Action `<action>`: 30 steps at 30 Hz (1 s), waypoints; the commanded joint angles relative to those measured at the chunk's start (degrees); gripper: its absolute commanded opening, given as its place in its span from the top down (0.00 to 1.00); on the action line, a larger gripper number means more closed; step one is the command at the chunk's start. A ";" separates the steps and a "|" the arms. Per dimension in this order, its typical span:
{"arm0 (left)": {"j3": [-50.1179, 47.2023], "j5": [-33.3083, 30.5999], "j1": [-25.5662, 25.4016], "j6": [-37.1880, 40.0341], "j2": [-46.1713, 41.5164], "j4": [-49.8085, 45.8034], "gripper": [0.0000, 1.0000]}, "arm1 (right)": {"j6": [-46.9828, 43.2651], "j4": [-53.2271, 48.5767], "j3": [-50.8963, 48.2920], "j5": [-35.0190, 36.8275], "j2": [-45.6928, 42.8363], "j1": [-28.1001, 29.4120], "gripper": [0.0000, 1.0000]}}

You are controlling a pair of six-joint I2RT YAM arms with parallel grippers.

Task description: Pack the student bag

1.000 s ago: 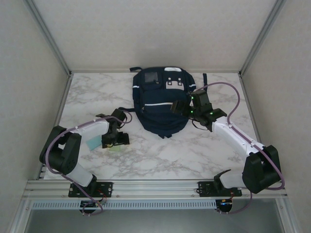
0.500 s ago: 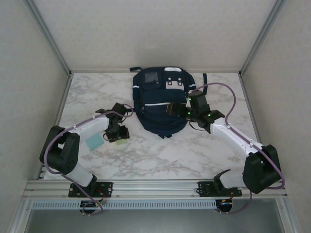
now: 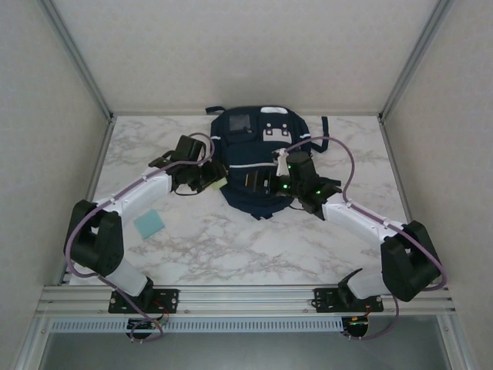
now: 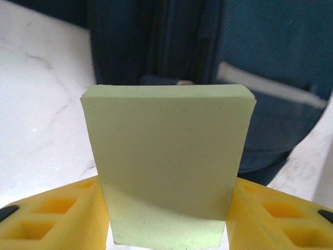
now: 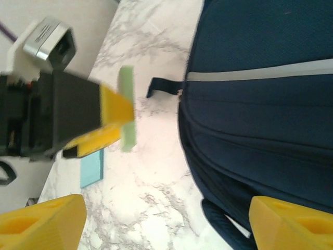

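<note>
Marble tabletop (image 3: 231,247) inside a white-walled booth, student bag (image 3: 246,146) lying flat at far centre, front pockets up.

Change over the last second: the left hand (image 3: 204,176) has left the near-left spot beside the light blue pad (image 3: 149,224) and swung up to the bag's left flank. It is clamped on a pale green pad (image 4: 166,161), held upright between the yellow fingers, flat face to the wrist camera. From the right wrist the same pad reads edge-on, just beside the bag's side and off the marble. The blue pad is left behind on the tabletop, well apart from the bag.

The right hand (image 3: 262,183) has shifted too – from the bag's right edge onto the lower front panel, fingers apart, nothing between them that I can make out.

Meaning, as a guess: pickup is done and the green pad is now at the bag for insertion. The right hand looks positioned to hold or open the bag, but I can't see an open pocket or zip, so nothing is packed yet.
</note>
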 commanded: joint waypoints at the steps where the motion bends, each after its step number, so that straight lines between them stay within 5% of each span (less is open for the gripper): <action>1: -1.90 2.49 -0.34 -11.08 0.84 10.79 0.45 | 0.45 11.66 -2.63 0.17 2.05 3.25 0.21; 19: -7.67 5.02 -3.94 -21.68 -5.26 14.90 0.44 | 0.56 26.51 3.69 5.87 17.63 6.44 0.36; 27: -8.70 4.69 -4.56 -21.89 -6.29 16.14 0.41 | 2.75 28.58 4.57 5.65 20.28 6.45 0.78; 30: -7.28 3.03 -4.37 -19.59 -6.51 13.24 0.23 | 2.06 27.17 3.57 6.24 18.63 6.48 0.87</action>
